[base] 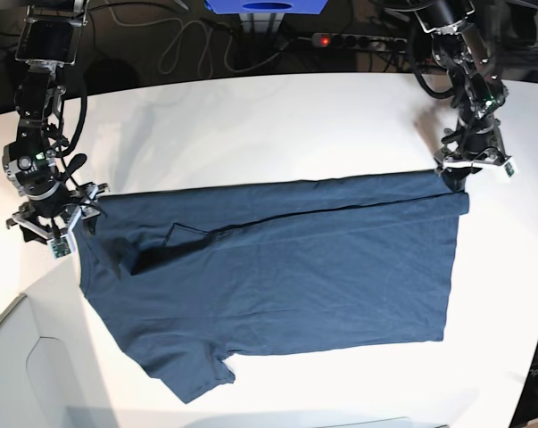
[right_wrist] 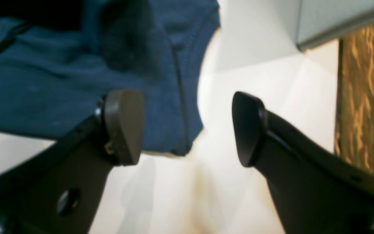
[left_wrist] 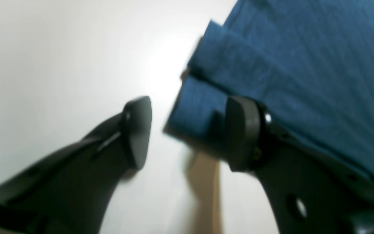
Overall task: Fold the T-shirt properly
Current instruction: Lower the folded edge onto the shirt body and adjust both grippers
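The dark navy T-shirt [base: 286, 267] lies spread on the white table [base: 277, 125], its upper part folded over along a long top edge. One sleeve sticks out at the bottom left. My left gripper [base: 460, 178] stands open at the shirt's upper right corner. In the left wrist view the folded corner of the T-shirt [left_wrist: 297, 65] lies partly between the fingers of the left gripper [left_wrist: 190, 133]. My right gripper [base: 68, 223] is open at the shirt's left end. In the right wrist view a seamed edge of the T-shirt [right_wrist: 76, 81] reaches into the gap of the right gripper [right_wrist: 187, 128].
A grey box [base: 19, 366] sits at the front left corner, seen also as the grey box [right_wrist: 336, 19] in the right wrist view beside wooden floor [right_wrist: 365, 97]. Cables and a power strip [base: 340, 40] lie behind the table's far edge.
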You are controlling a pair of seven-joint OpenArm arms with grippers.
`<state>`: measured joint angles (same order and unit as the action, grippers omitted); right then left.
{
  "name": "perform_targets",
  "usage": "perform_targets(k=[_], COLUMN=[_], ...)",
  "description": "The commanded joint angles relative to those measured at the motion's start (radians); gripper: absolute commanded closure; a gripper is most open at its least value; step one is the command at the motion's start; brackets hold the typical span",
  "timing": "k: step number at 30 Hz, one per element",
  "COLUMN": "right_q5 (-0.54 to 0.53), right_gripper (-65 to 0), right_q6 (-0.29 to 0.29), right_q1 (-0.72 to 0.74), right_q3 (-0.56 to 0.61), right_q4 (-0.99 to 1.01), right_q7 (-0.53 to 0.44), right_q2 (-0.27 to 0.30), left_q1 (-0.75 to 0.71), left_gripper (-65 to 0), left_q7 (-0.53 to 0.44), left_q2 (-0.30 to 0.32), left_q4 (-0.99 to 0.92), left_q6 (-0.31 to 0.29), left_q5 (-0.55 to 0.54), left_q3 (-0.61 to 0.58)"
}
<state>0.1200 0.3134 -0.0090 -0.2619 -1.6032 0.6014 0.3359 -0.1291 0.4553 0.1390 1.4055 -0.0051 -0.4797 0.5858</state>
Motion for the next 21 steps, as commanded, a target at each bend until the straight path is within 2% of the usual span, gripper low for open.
perform_targets(k=[1,10,12,14,17,21], right_q5=[-0.006,-0.010,-0.010,-0.010,-0.010,-0.010], right_gripper=[-40.7,-40.7,-40.7,-40.6,-40.6,-40.2], right_q6=[0.010,0.010,0.011,0.040,0.074,0.085], right_q1=[0.016,0.050,0.060,0.077,0.091,0.113], right_q3=[-0.009,-0.012,-0.014,-0.014,-0.014,-0.014], right_q4=[-0.015,0.172,0.214,0.240,0.280,0.364], right_q7=[-0.019,-0.028,-0.030,-0.030,-0.030,-0.028], right_q2=[0.018,0.016,0.016,0.016,0.016,0.019], left_q1=[0.003,0.009,0.013,0.010,0.009,0.004], left_gripper=[-34.6,-16.3,-9.4,0.0,0.0,0.0], left_q7=[0.032,0.030,0.030,0.030,0.032,0.032], left_q2=[0.007,0.009,0.009,0.009,0.009,0.009], left_q4=[-0.007,-0.030,-0.032,-0.032,-0.032,-0.032], left_q6=[0.004,0.003,0.003,0.003,0.004,0.004], left_q5=[-0.001,-0.003,-0.003,-0.001,0.003,0.002], left_q3=[0.001,-0.074,-0.074,-0.074,-0.073,-0.071])
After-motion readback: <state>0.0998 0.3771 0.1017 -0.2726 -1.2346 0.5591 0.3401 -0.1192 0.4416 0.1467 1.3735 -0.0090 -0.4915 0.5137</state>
